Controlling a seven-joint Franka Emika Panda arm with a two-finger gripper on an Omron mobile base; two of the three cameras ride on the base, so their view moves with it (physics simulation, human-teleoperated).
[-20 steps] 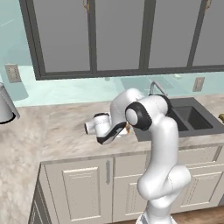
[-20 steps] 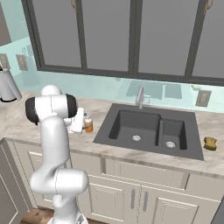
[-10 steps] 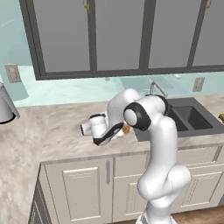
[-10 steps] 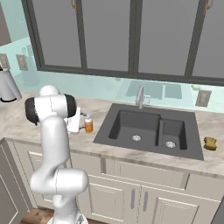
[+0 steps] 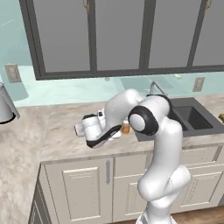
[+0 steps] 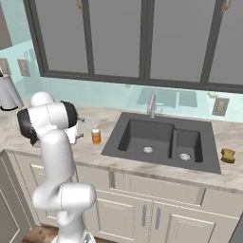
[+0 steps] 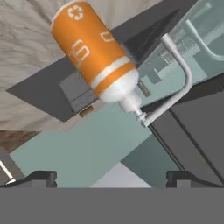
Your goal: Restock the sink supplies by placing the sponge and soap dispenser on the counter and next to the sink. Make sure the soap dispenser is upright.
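The soap dispenser [image 6: 96,135], an orange bottle with a white pump top, stands upright on the counter [image 6: 90,153] just left of the sink [image 6: 163,142]. My gripper [image 6: 81,128] hangs level a short way to its left, open and holding nothing. In the rolled hand view the soap dispenser [image 7: 94,52] sits beyond the spread fingertips [image 7: 41,177], with the chrome faucet [image 7: 181,83] behind it. In the left base view the soap dispenser [image 5: 125,128] peeks out from behind my arm. The sponge [image 6: 228,155], a small yellow-olive block, lies on the counter right of the sink.
A metal kettle [image 6: 8,92] stands at the far left of the counter by the backsplash. Dark-framed upper cabinets [image 6: 142,38] hang above. The faucet [image 6: 152,104] rises behind the sink. Wall outlets [image 6: 219,106] sit on the backsplash.
My hand has drawn back to the left, away from the soap dispenser. The bottle stays upright in the same spot. The sponge has not moved.
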